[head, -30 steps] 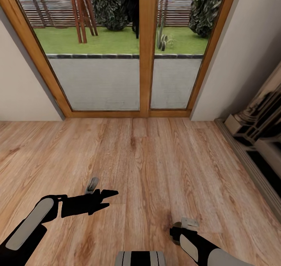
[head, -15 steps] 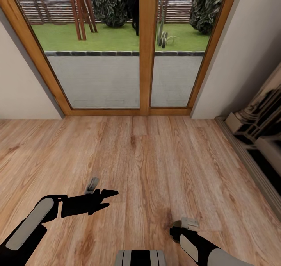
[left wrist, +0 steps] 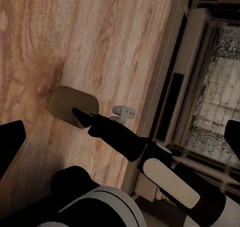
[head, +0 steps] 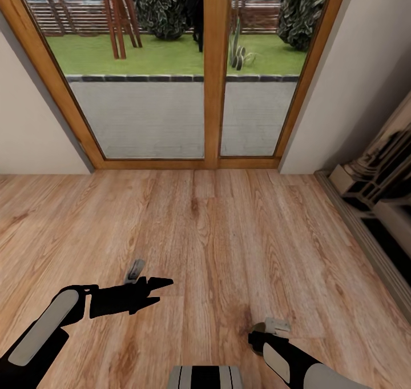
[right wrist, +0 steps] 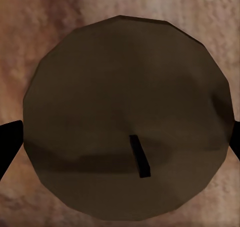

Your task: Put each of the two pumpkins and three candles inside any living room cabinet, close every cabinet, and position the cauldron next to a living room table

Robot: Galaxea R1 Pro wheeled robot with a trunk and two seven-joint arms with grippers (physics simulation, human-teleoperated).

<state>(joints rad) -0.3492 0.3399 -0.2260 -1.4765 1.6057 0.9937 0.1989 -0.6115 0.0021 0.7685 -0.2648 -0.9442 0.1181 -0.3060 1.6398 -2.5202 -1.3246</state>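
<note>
My right gripper [head: 260, 335] is shut on one candle [head: 258, 327], low over the wooden floor at the lower right of the head view. The right wrist view looks down on the candle's [right wrist: 125, 117] round brownish top and short dark wick, with a black finger against each side. From the left wrist camera, the same candle [left wrist: 70, 104] shows as a stubby cylinder at the right gripper's tip. My left gripper [head: 162, 291] hangs open and empty at the lower left, its fingers [left wrist: 11, 142] spread wide. Pumpkins, cauldron and table are out of view.
A wood-framed glass door [head: 217, 75] faces me, with a patio and lawn beyond. Bare plank floor [head: 217, 229] lies between me and it. A low unit with dark and pale panels [head: 371, 189] runs along the right wall; I cannot tell whether it is the cabinet.
The whole picture shifted slightly upward early on, so the camera moved a little. Both arms and the held candle keep their places.
</note>
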